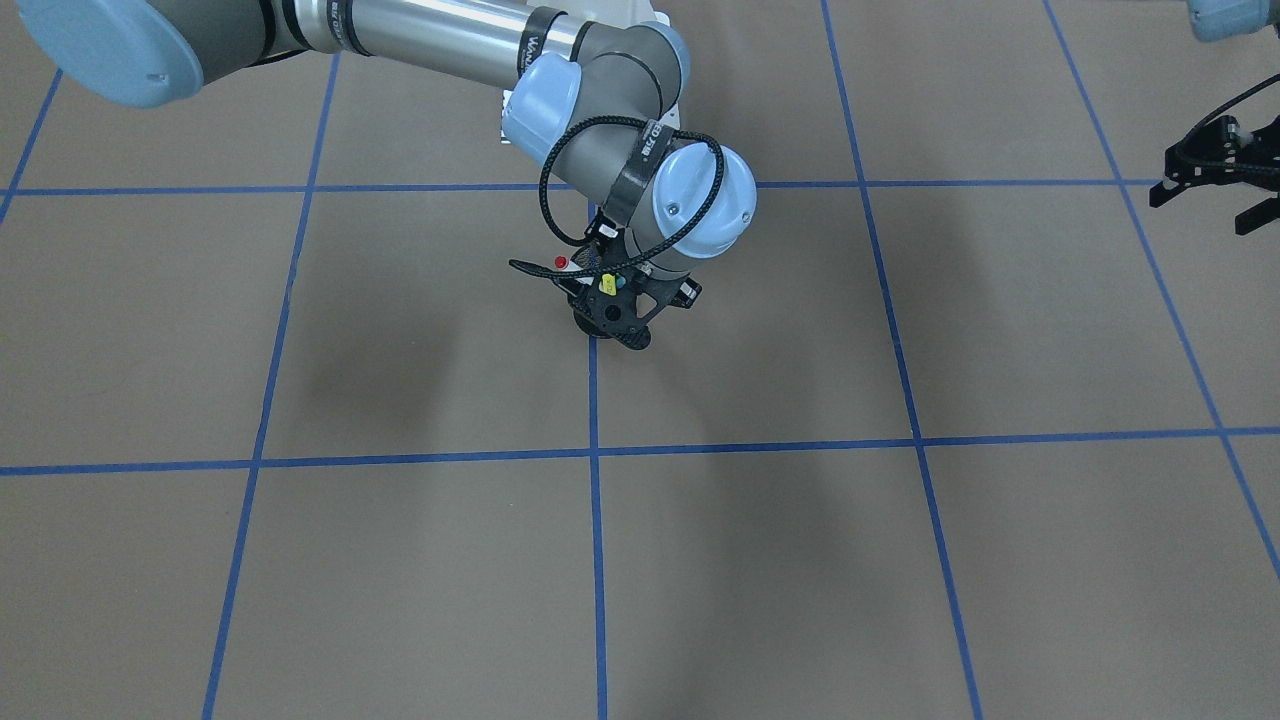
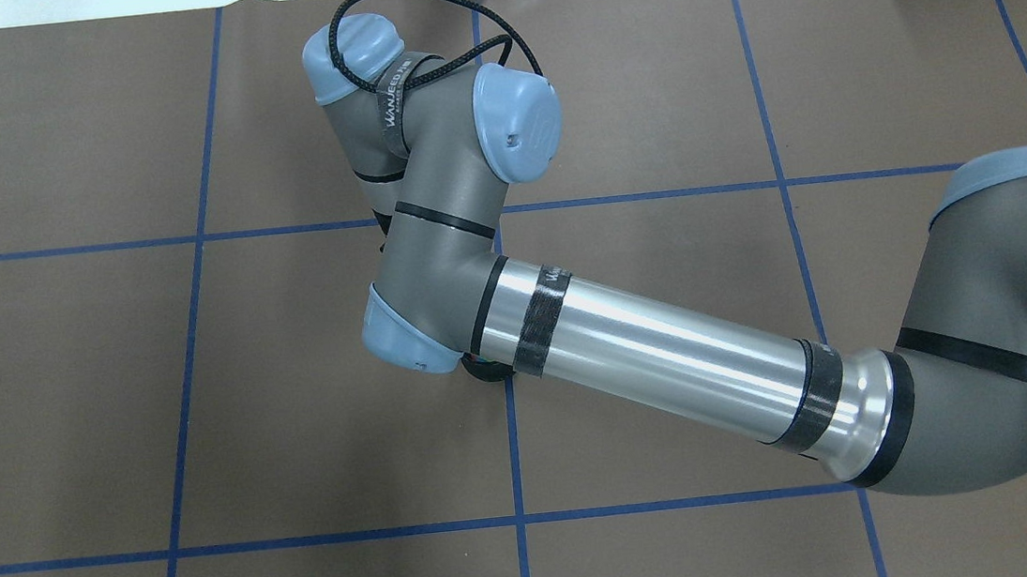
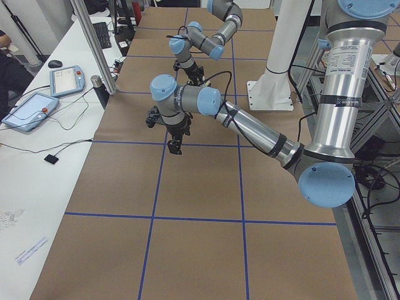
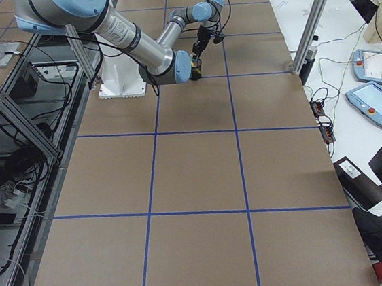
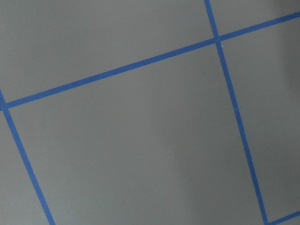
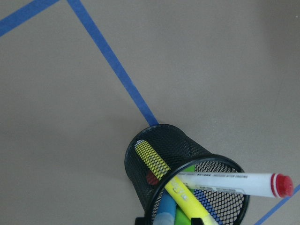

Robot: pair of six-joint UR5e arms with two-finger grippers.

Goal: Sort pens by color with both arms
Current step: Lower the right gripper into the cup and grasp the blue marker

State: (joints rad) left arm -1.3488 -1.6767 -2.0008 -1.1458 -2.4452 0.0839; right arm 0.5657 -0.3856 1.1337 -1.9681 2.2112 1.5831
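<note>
Red-capped white pen points to 3 o'clock from mesh cup; right gripper above, state unclear; left gripper spread apart.

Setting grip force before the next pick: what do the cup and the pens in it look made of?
Cup: black wire mesh, probably metal, matte; its wall is a see-through grid. White pen: smooth, slightly glossy plastic by its look, with printed barrel and red cap. Yellow pen: likewise smooth plastic, it seems.

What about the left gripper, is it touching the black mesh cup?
Apart. The front-facing view shows the left gripper at its right edge and the mesh cup near centre, a wide gap between.
</note>
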